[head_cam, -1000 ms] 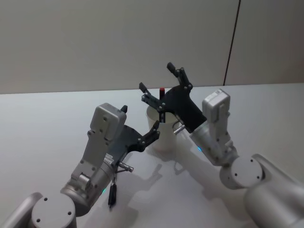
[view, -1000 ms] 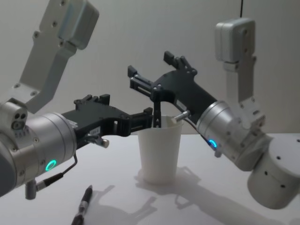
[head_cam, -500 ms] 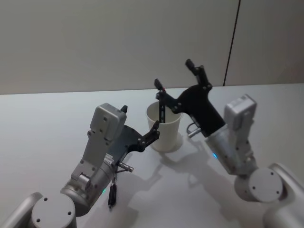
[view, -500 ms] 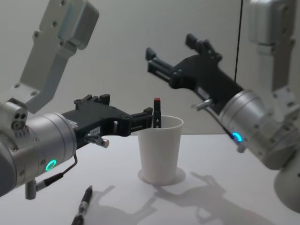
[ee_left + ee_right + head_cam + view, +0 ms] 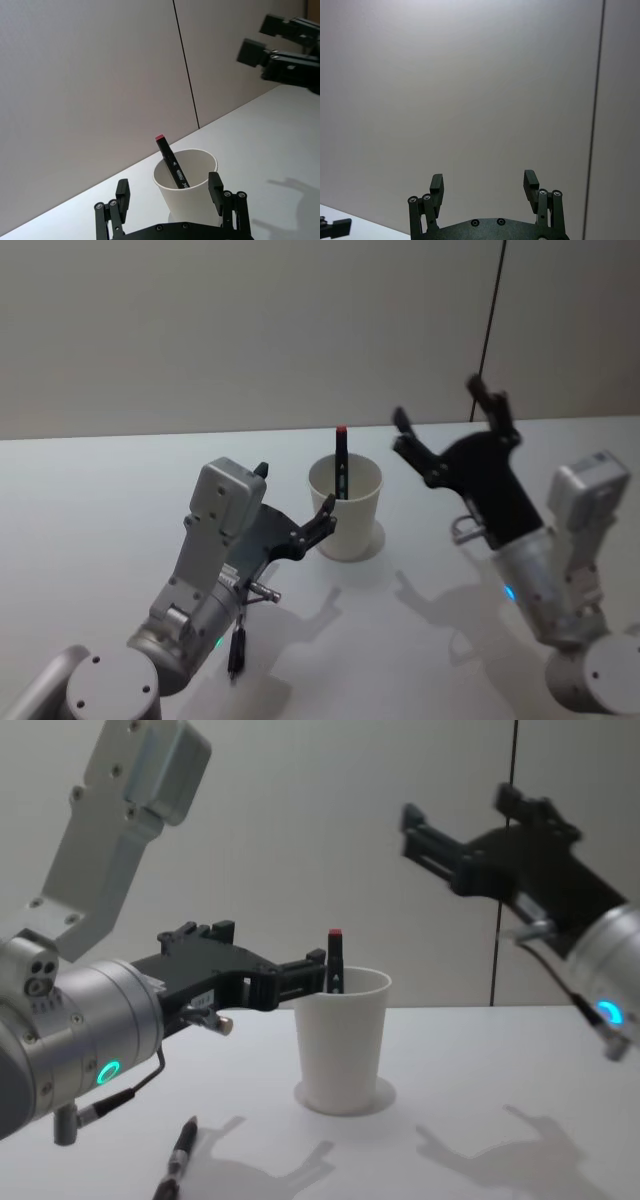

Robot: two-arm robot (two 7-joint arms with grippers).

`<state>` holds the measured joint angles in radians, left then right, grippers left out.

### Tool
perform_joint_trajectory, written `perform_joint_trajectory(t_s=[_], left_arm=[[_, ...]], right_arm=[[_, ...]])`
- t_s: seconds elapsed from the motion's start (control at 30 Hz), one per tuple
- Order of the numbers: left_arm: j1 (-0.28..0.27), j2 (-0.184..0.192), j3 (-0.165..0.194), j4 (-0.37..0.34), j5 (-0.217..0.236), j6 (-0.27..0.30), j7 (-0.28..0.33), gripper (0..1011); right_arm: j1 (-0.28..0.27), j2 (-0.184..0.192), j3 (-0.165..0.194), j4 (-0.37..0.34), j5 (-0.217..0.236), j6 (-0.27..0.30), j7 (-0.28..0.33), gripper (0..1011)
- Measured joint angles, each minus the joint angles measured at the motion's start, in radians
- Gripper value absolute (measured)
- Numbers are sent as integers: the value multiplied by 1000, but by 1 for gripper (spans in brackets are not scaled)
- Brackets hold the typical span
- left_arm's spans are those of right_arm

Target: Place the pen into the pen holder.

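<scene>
Right gripper point(image 5: 442, 412) is released, fingers spread, raised well clear of the pen holder point(image 5: 350, 525). Below and beside it, the pen point(image 5: 341, 465) leans inside the holder, red cap up. Left gripper point(image 5: 168, 185) is spread wide, to the left of the holder.

The head camera looked down on the paper cup point(image 5: 348, 522). Chest and left wrist cameras saw it closer, from lower.
</scene>
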<state>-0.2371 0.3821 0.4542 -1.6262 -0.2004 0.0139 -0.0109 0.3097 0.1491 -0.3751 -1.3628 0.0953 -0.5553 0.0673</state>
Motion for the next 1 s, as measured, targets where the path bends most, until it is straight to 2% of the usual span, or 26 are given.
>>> perform_joint_trajectory(t_s=[0.3, 0.33, 0.4, 0.6, 1.0], left_arm=[[0, 0, 0, 0, 0, 0, 0, 1003], [0, 0, 0, 0, 0, 0, 0, 1003], [0, 0, 0, 0, 0, 0, 0, 1003], [0, 0, 0, 0, 0, 0, 0, 1003], [0, 0, 0, 0, 0, 0, 0, 1003]], right_arm=[[-125, 69, 19, -163, 20, 122, -132, 1002], [-125, 69, 19, -163, 20, 122, -132, 1002], [-171, 95, 27, -215, 27, 155, -174, 1002], [-254, 140, 39, -300, 42, 209, -249, 1002], [-349, 182, 50, -386, 57, 256, -322, 1002]])
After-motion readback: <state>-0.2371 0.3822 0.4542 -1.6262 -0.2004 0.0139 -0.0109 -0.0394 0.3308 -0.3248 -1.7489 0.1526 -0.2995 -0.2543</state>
